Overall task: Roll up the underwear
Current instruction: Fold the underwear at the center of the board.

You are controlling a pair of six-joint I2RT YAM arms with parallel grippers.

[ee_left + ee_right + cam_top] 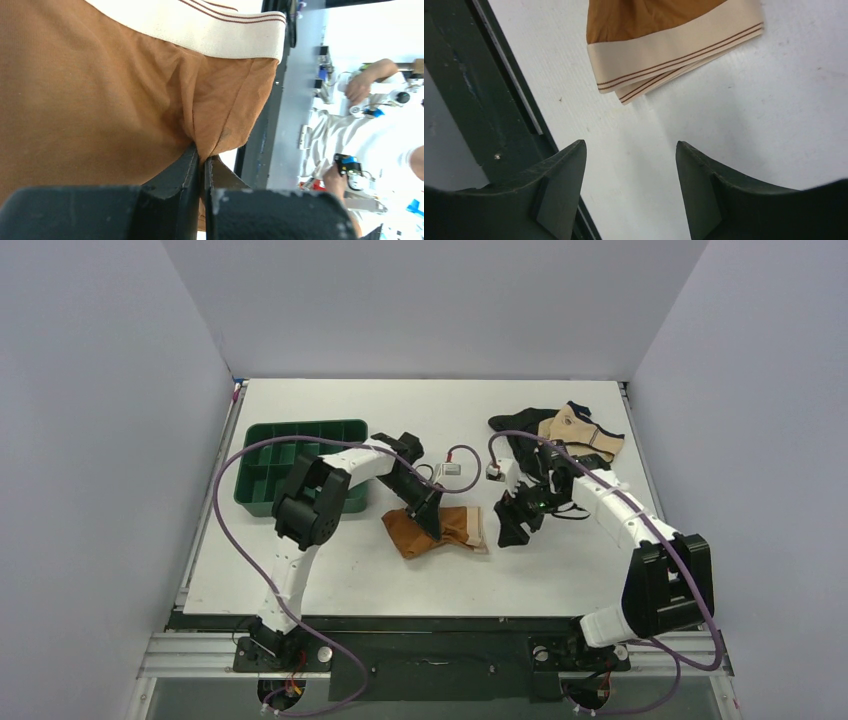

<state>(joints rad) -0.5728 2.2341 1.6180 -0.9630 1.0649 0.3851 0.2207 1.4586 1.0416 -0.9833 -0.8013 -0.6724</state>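
Slippage is threatening: left gripper [204, 160] is clamping a thin fold of the underwear [410, 538] lying mid-table, while right gripper [631, 165] is hovering, jaws spread, at its 3 o'clock, pinning nothing, so cloth could tug free.

No legible text, label, brand, number or sign in any view

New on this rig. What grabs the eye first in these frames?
The rust-brown underwear lies in the middle of the white table, and the left gripper is shut on a pinch of its fabric. The right gripper hangs open just beside the cream waistband. A green tray sits at the far left, a heap of black and beige garments at the far right.
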